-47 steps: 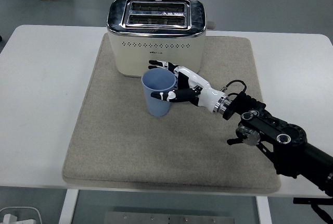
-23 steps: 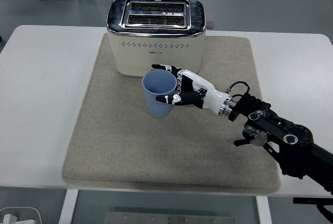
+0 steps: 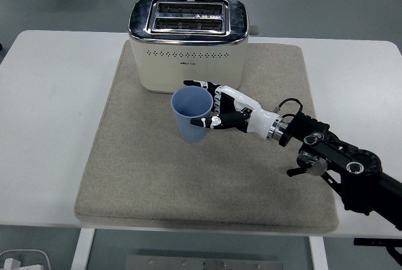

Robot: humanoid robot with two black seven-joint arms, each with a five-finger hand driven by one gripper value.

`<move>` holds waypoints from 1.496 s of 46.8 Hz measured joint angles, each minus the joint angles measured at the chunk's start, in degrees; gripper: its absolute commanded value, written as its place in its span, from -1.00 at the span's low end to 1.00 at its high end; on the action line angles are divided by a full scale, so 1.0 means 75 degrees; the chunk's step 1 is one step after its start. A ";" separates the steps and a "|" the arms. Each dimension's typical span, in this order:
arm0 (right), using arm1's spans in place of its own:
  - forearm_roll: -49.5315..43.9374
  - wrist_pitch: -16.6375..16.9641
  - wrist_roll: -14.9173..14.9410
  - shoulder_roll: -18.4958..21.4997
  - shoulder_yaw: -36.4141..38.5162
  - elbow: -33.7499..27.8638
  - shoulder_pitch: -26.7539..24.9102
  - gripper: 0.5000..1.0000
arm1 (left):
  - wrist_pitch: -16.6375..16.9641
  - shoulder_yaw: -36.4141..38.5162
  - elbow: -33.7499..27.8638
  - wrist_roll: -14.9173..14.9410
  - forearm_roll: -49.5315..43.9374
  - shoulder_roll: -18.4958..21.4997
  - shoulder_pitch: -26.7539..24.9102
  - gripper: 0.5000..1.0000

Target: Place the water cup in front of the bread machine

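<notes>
The black arm has drawn slightly rightward, its right robot hand [image 3: 217,103] still curled around the blue cup [image 3: 192,114].

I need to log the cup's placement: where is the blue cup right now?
In the head view the blue cup stands upright on the beige mat, just in front of the toaster, with the right hand wrapped around its right side.

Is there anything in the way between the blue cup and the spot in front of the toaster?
No. The right hand holds the blue cup on the mat, right in front of the toaster. Nothing visible sits between the two.
</notes>
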 measured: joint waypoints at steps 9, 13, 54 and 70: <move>0.0000 0.0118 0.0008 -0.0216 0.0007 0.0000 -0.0013 0.73 | 0.0000 0.0000 0.0000 0.0000 0.0000 0.0000 -0.0003 1.00; 0.0000 0.0150 0.0010 -0.0294 0.0010 0.0000 -0.0015 0.73 | 0.0000 0.0000 0.0000 0.0000 0.0000 0.0000 -0.0002 1.00; 0.0419 0.0290 0.0248 -0.1707 0.0048 0.0200 -0.0171 0.73 | 0.0000 0.0000 0.0000 -0.0002 0.0000 0.0000 -0.0003 1.00; 0.0471 0.0258 0.0394 -0.1971 0.0227 0.0063 -0.0204 0.73 | 0.0000 0.0000 0.0000 -0.0002 0.0000 0.0000 -0.0009 1.00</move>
